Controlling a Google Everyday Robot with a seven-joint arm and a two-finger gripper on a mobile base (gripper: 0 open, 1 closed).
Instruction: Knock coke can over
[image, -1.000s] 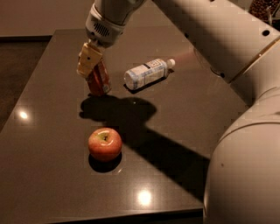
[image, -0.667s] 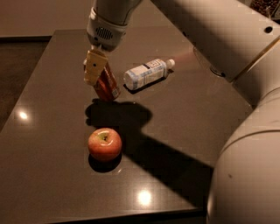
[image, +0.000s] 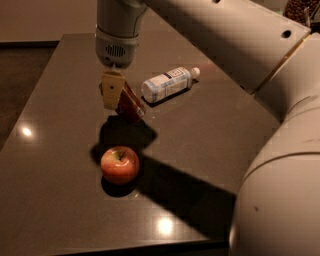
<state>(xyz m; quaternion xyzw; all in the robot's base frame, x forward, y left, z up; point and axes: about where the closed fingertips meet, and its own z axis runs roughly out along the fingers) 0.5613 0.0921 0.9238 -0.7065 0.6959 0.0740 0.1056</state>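
- Three things sit on the dark table (image: 50, 200); nearest us is the apple (image: 120, 164), upright and apart from the others.
- Behind it, mid-table, the coke can (image: 133, 106) leans steeply and is not flat.
- The gripper (image: 112, 90) hangs against the can's side; we cannot tell whether it is spread or closed.
- We judge the step to be mid-tip. The next move calls for the fingers to be spread wide enough to let the can down on its side.
- Farthest is the bottle (image: 167, 84), on its side near the can; the falling can should avoid it.
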